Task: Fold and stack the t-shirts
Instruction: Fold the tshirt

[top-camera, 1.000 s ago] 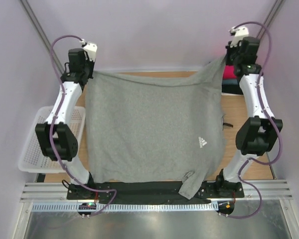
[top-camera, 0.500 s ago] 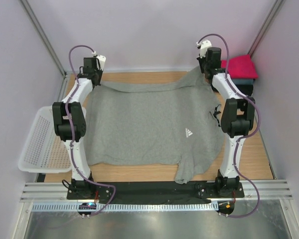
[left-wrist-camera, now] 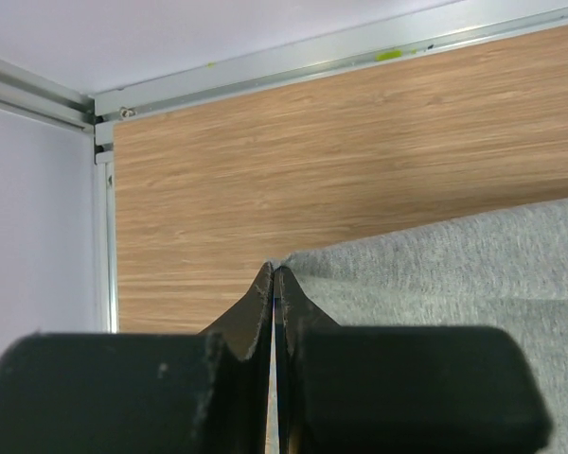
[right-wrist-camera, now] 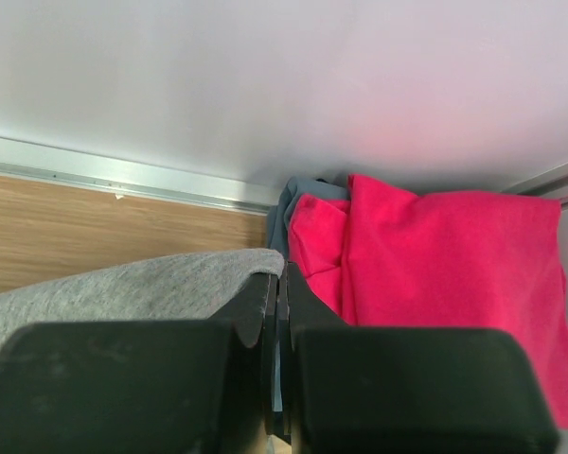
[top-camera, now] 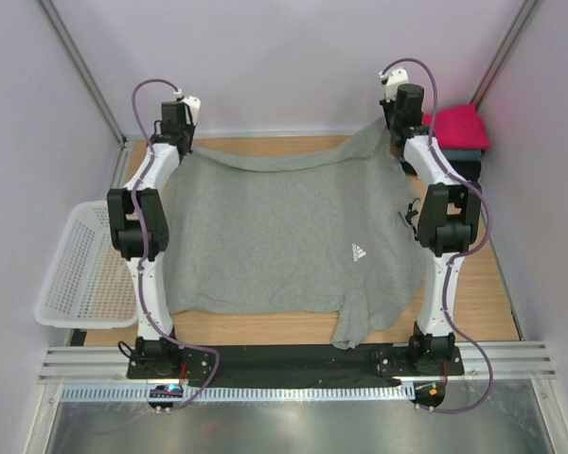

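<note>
The big grey t-shirt [top-camera: 284, 236] lies spread out over most of the table [top-camera: 265, 148]. Its front faces up, with the small white mark showing. The left gripper [top-camera: 175, 132] is at 11 o'clock on the table. Its two fingers are pressed together and pinch one far corner of the shirt. The right gripper [top-camera: 398, 125] is at 1 o'clock and pinches the other far corner the same way. The far edge of the shirt dips a little in the middle between them.

I think the job right now is to lay the shirt flat, so it can be folded after. To do it well, both arms should pull the corners gently apart, toward 9 and 3 o'clock, until the far edge is straight. Then they should go down together at the same speed and let go only when the cloth rests on the wood.

One sleeve [top-camera: 350, 331] hangs off the near edge at 6 o'clock, so the shirt may need a small tug toward 12 o'clock.

The pink t-shirt [top-camera: 459, 125] and the blue t-shirt [right-wrist-camera: 289, 203] sit in a pile at 2 o'clock, just beside the right gripper. That arm should be careful not to catch them. The white basket [top-camera: 76, 274] is out at 9 o'clock, right beside the grey shirt.
</note>
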Controlling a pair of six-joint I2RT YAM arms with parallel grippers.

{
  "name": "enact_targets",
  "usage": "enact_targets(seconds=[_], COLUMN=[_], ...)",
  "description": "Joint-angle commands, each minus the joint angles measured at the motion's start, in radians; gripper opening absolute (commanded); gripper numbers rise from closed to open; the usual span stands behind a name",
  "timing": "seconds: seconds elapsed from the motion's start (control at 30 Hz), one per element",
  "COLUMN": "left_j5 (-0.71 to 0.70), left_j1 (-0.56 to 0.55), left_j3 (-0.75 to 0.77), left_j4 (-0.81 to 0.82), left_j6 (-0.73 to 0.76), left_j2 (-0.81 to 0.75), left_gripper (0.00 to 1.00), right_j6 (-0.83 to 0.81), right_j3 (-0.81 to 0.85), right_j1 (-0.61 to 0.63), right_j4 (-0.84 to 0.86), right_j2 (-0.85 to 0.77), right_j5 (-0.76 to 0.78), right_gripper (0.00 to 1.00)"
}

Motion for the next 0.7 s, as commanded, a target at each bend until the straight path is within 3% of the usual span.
enact_targets(seconds=[0.0,0.2,0.53,0.67], left_j5=[-0.017,0.008,0.041,0.052], left_j1=[0.002,0.003,0.003,0.006], left_j3=[-0.007,-0.129,-0.36,-0.438], left_j4=[0.038,0.049,0.029,0.032], left_j6=[-0.033,-0.042,-0.043,-0.049], left_j2=[-0.044,-0.184,-0.42,-0.48], left_gripper=[0.0,0.0,0.0,0.0], right_j6=[0.015,0.015,0.009,0.024], right_j3=[0.02,-0.135,-0.546,-0.621], right_j1=[-0.004,-0.009,-0.013,-0.013], right_j4=[0.028,0.021,0.04,0.018], right_j2=[-0.044,-0.187,-0.529,-0.606], right_j5=[0.015,0.014,-0.012,-0.025], right_gripper=[0.01,0.01,0.01,0.01])
